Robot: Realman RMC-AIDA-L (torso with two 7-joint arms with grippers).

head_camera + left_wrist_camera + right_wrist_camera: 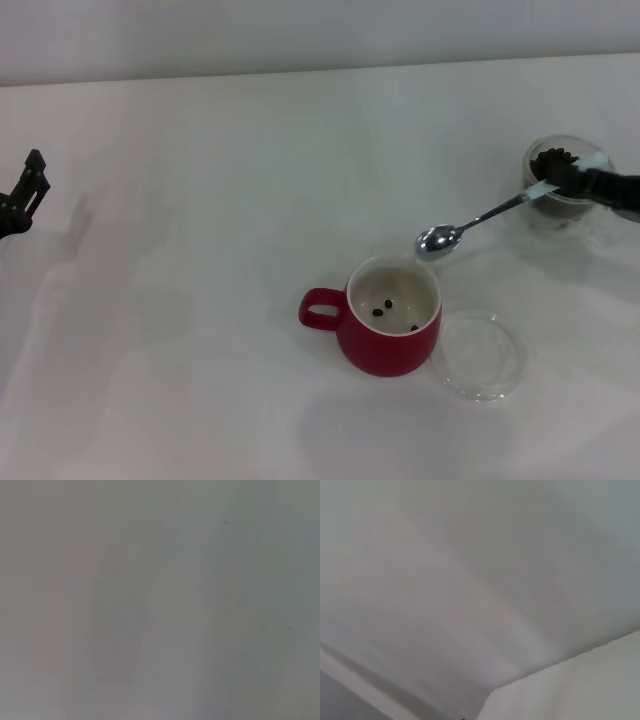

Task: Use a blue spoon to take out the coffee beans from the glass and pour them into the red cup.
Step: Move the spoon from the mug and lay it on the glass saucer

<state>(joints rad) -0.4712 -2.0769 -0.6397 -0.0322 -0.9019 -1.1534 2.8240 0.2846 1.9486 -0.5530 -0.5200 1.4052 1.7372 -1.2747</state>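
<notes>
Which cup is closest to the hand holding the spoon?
The glass, right beneath the right end effector gripping the blue spoon. The red cup sits farther away, beyond the spoon's bowl.

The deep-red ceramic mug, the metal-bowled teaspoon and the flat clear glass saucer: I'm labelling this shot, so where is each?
Deep-red ceramic mug (pixel 388 350): head view, on its outer front wall.
Metal-bowled teaspoon with pale blue handle (pixel 438 239): head view, on its shiny bowl.
Flat clear glass saucer (pixel 484 355): head view, on its clear base.
</notes>
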